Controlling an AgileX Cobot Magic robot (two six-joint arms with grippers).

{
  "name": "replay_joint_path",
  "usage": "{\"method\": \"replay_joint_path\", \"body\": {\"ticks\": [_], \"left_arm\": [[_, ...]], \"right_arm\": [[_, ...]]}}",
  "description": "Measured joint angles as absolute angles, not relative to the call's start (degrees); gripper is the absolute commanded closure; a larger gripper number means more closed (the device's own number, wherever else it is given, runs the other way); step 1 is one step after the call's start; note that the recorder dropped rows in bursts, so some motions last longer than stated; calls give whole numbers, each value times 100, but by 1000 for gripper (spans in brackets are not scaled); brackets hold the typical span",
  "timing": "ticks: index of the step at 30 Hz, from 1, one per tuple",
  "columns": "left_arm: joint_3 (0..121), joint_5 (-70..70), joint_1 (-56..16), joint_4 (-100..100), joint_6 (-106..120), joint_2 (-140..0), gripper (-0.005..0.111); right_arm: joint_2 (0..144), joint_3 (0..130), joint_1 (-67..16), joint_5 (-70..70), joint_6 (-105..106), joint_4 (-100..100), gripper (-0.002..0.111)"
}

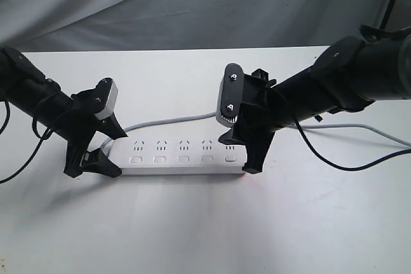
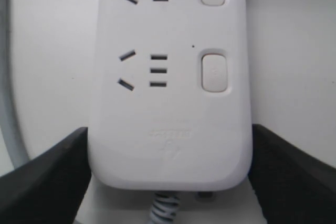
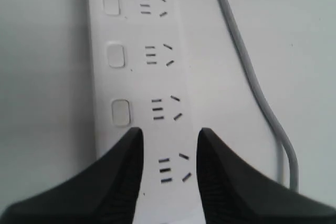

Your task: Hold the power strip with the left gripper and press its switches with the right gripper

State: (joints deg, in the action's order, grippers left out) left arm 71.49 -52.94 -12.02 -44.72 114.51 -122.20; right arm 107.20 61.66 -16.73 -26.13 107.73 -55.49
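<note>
Looking down from the exterior view, I see the power strip (image 1: 192, 149) lying flat on the white surface (image 1: 192, 229), its long axis running left to right. The left gripper (image 1: 114, 153) sits at the cord end with its jaws pinching the strip across its width; the left wrist view shows both black jaws against the rounded edges. The grey cord (image 1: 167, 120) curls away behind. The right gripper (image 1: 239, 153) is tipped down over the opposite end, jaws spread a little (a socket group shows in the gap). Three switches (image 3: 116, 55) are visible beyond it; I cannot tell whether either tip touches a button.
</note>
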Motion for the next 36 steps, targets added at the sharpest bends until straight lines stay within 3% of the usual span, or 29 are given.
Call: {"method": "replay_joint_path", "body": {"ticks": [36], "left_arm": [[7149,-5294,-1202,-4472,11451,-12220,36]], "right_arm": [[11214,6117,-1638,-2368,10773,-5595,75]]}}
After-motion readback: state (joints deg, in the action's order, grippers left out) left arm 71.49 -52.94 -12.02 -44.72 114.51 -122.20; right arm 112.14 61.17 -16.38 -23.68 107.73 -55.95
